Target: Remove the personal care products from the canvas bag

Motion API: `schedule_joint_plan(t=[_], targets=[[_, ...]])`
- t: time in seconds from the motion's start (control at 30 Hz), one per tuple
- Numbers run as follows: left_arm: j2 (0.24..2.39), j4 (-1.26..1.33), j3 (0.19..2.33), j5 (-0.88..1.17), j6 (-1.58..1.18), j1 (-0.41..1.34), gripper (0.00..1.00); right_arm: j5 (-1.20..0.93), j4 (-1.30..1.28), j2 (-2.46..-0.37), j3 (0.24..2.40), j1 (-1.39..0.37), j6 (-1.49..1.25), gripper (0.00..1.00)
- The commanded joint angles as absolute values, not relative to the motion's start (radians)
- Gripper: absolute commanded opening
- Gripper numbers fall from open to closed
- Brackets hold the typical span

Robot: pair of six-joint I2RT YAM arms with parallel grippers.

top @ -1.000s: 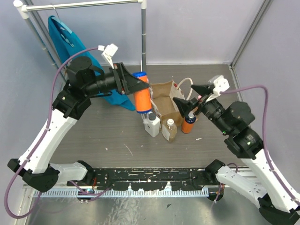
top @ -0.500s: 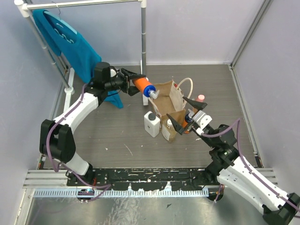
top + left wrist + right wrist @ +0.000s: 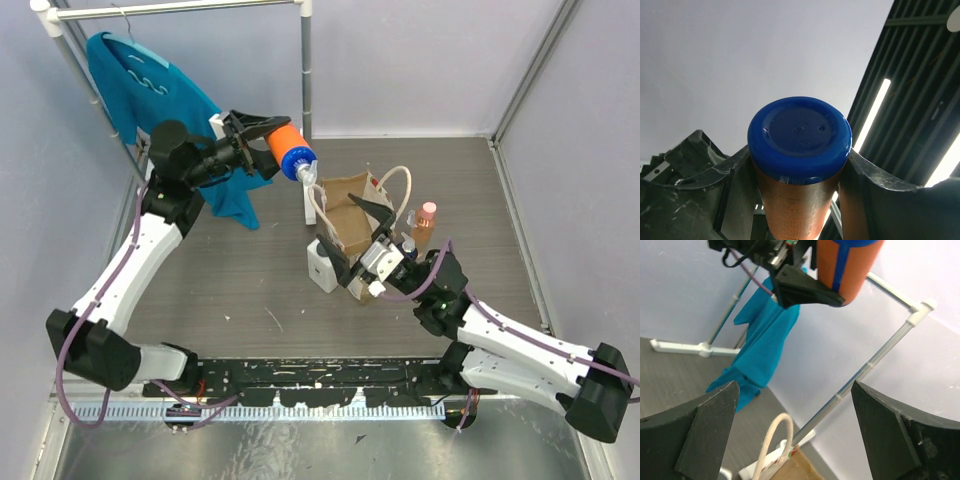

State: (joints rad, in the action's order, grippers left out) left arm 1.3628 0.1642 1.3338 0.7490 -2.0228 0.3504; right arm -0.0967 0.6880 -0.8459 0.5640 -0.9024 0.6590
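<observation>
My left gripper (image 3: 272, 148) is shut on the orange bottle with a blue band (image 3: 284, 153) and holds it high, up and left of the canvas bag (image 3: 352, 222). In the left wrist view the bottle's blue end (image 3: 799, 140) fills the space between the fingers (image 3: 735, 192). My right gripper (image 3: 336, 222) is open and empty, high over the bag; its view shows a pale cord handle (image 3: 774, 440) between the jaws. A white bottle (image 3: 320, 268) stands left of the bag and a pinkish bottle (image 3: 426, 222) to its right. The amber bottle is mostly hidden under my right gripper.
A teal garment (image 3: 150, 90) hangs on a metal rack (image 3: 306, 70) at the back left; it also shows in the right wrist view (image 3: 765, 345). Grey walls close in the back and sides. The arm bases sit on a black rail (image 3: 320, 380) at the near edge.
My left arm has swung the orange bottle up and back, away from the bag. My right arm has dropped and moved left over the bag, uncovering the pinkish bottle.
</observation>
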Motion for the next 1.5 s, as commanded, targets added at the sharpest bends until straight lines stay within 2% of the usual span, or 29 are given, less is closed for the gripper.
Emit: schedule_joint_plan(t=[0.0, 0.17, 0.67, 0.77, 0.9, 1.07, 1.1, 1.13, 1.17, 1.23, 1.27, 1.47], targets=[[1.282, 0.261, 1.281, 0.713, -2.136, 0.355, 0.0, -0.08, 0.97, -0.906, 0.63, -0.914, 0.751, 1.0], [1.221, 0.246, 1.25, 0.687, -2.16, 0.367, 0.0, -0.134, 1.108, -1.024, 0.696, -0.922, 0.781, 1.0], [1.177, 0.181, 1.193, 0.682, -2.13, 0.398, 0.0, -0.22, 1.262, -1.335, 1.005, -0.967, 0.741, 0.99], [1.181, 0.177, 1.205, 0.691, -2.127, 0.399, 0.0, -0.21, 1.242, -1.36, 1.045, -0.968, 0.7, 0.78], [1.172, 0.145, 1.209, 0.694, -2.116, 0.4, 0.0, -0.204, 1.196, -1.371, 1.074, -0.97, 0.697, 0.38], [1.182, 0.151, 1.232, 0.7, -2.108, 0.399, 0.0, -0.182, 1.172, -1.364, 1.084, -0.974, 0.697, 0.1], [1.187, 0.142, 1.244, 0.704, -2.085, 0.398, 0.03, -0.179, 1.165, -1.362, 1.088, -0.976, 0.692, 0.06], [1.192, 0.116, 1.26, 0.706, -2.058, 0.397, 0.13, -0.175, 1.154, -1.358, 1.093, -0.978, 0.684, 0.02], [1.197, 0.068, 1.286, 0.717, -2.013, 0.386, 0.27, -0.17, 1.136, -1.354, 1.102, -0.979, 0.676, 0.01], [1.2, -0.086, 1.342, 0.724, -1.852, 0.36, 0.86, -0.142, 1.096, -1.348, 1.121, -0.987, 0.653, 0.01], [1.202, -0.167, 1.363, 0.715, -1.773, 0.346, 1.0, -0.13, 1.071, -1.345, 1.128, -0.988, 0.641, 0.01], [1.22, -0.525, 1.473, 0.609, -1.378, 0.269, 0.99, -0.129, 0.919, -1.325, 1.165, -0.996, 0.544, 0.01]])
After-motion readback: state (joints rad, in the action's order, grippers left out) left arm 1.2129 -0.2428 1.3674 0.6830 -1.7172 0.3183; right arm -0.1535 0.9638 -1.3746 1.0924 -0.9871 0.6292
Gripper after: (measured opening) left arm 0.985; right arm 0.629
